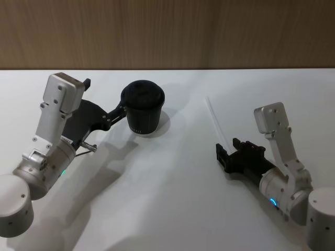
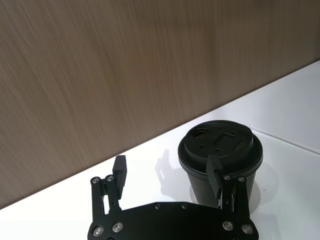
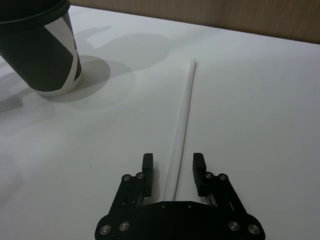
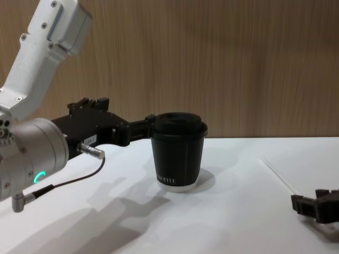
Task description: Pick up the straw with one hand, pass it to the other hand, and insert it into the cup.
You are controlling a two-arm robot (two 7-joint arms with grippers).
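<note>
White straw (image 3: 182,130) lies flat on open tabletop (image 1: 172,209), well right of the lidded cup (image 1: 142,107); right pincer (image 3: 172,162) spread astride its near end, left pincer (image 2: 167,165) spread, one finger at cup's side

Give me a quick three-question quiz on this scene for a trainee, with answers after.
1. Which gripper sits beside the cup?
2. The right gripper and the straw: A shut on it; B open, straddling it; C raised well clear of it.
3. True or false: the straw stands in the cup.
Key: 1 the left gripper, open; 2 B; 3 false, it lies flat.
</note>
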